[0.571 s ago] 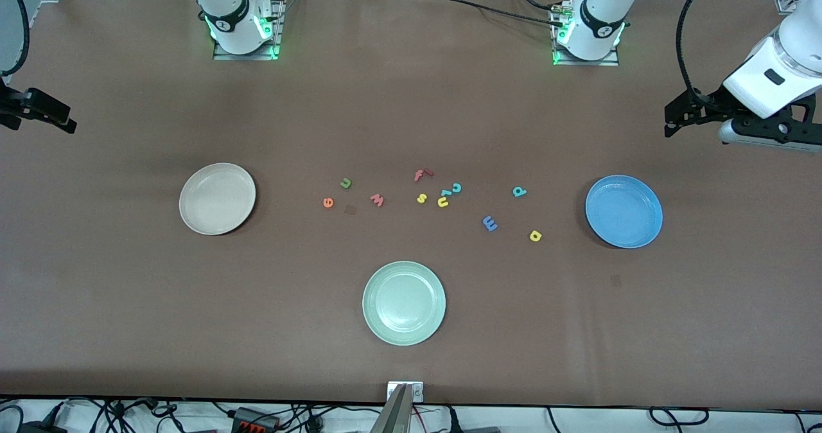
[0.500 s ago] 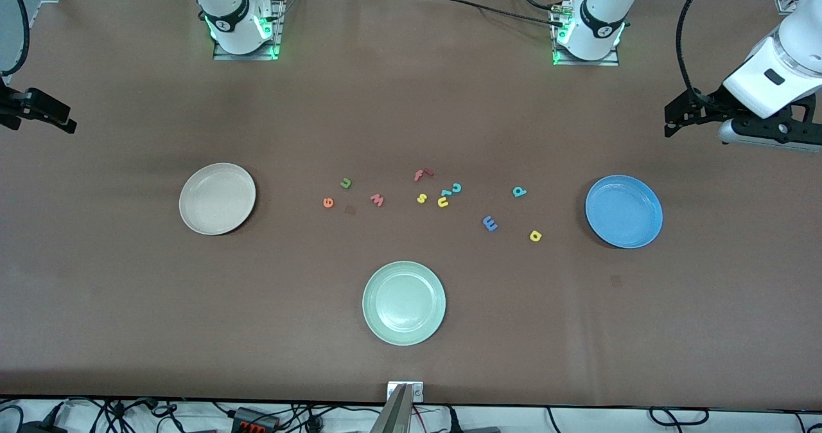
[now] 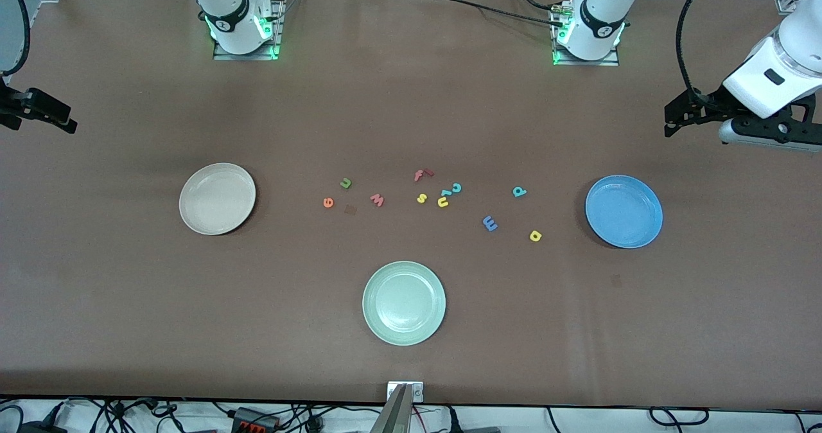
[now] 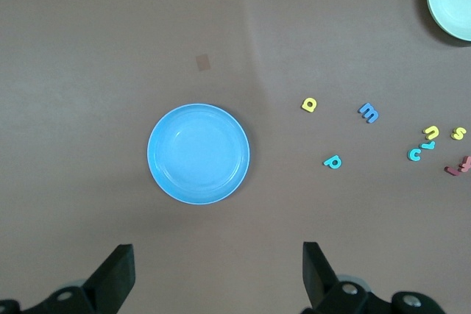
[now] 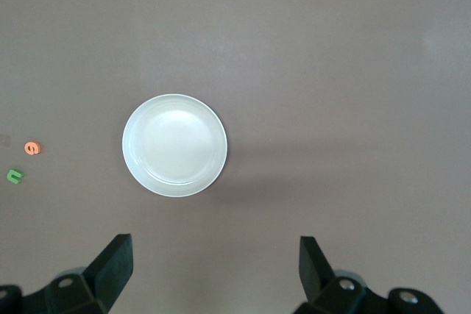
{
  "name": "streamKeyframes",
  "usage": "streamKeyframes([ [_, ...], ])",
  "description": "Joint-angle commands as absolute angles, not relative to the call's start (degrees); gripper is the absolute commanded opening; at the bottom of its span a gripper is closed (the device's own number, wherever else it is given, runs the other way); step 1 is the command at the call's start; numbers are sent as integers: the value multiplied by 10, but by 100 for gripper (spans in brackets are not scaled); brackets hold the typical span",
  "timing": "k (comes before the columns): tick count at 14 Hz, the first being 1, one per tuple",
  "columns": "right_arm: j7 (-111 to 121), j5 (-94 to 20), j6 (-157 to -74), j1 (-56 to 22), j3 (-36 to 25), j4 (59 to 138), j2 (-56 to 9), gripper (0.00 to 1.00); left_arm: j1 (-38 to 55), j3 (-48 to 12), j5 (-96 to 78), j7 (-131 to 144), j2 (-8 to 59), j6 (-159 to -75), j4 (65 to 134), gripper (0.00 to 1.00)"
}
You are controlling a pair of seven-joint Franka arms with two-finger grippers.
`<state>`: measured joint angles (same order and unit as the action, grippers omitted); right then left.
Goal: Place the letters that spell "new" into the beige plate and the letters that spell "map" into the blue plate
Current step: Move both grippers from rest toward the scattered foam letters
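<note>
the six wanted letters lie loose on the table: green n (image 3: pixel 345 182), orange e (image 3: pixel 328 202) and w (image 3: pixel 377 199) toward the beige plate (image 3: pixel 217 198); m (image 3: pixel 489 223), teal p (image 3: pixel 519 191) and yellow a (image 3: pixel 535 235) beside the blue plate (image 3: pixel 623 211). both plates are empty. the left gripper (image 4: pixel 213 270) hangs spread over bare table by the blue plate, the right gripper (image 5: pixel 213 266) spread by the beige. best start: each arm drops straight onto its nearest letter, avoiding the yellow u (image 3: pixel 443 201) cluster.

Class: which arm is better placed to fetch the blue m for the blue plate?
Left, probably. Its open left gripper hangs up by the blue plate, and the blue m lies toward that end; the open right gripper waits above the beige plate.
</note>
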<state>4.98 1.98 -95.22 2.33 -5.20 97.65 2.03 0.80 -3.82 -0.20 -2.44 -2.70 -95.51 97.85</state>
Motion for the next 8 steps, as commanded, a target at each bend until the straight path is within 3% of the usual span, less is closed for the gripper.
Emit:
streamKeyframes([
  [1,56,19,-951,27,-47,988,28,100,9,-37,-14,-32,-28,-940,969,100],
  [8,55,19,-957,-4,-45,989,-3,100,14,-54,-14,-33,3,-882,960,100],
])
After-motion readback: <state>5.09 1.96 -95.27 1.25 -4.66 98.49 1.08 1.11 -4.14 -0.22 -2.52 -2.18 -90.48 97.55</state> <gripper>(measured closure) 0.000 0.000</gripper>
